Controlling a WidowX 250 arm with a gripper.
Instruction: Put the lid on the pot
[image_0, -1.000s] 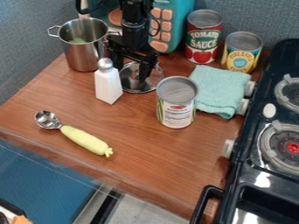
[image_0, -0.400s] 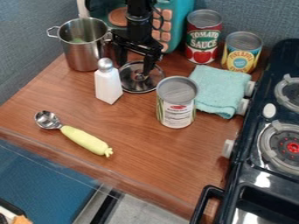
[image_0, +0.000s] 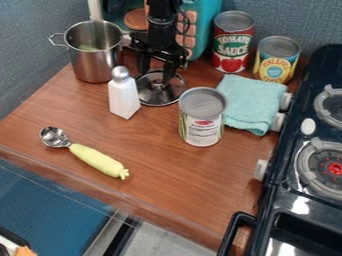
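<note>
Lid (image_0: 160, 98) lies on the wooden surface (image_0: 160, 167) below your pincer (image_0: 155, 78), which has shifted slightly with fingers seemingly spread as the pot (image_0: 95, 62) turned a little, leaving you the grasp still to make.

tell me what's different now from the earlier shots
The hand has shifted slightly up and right in the picture, its fingers apart. The pot has turned slightly, its left handle now lower. Nothing was visibly grabbed or let go. The lid, shaker, scoop and cloth stayed put.
</note>
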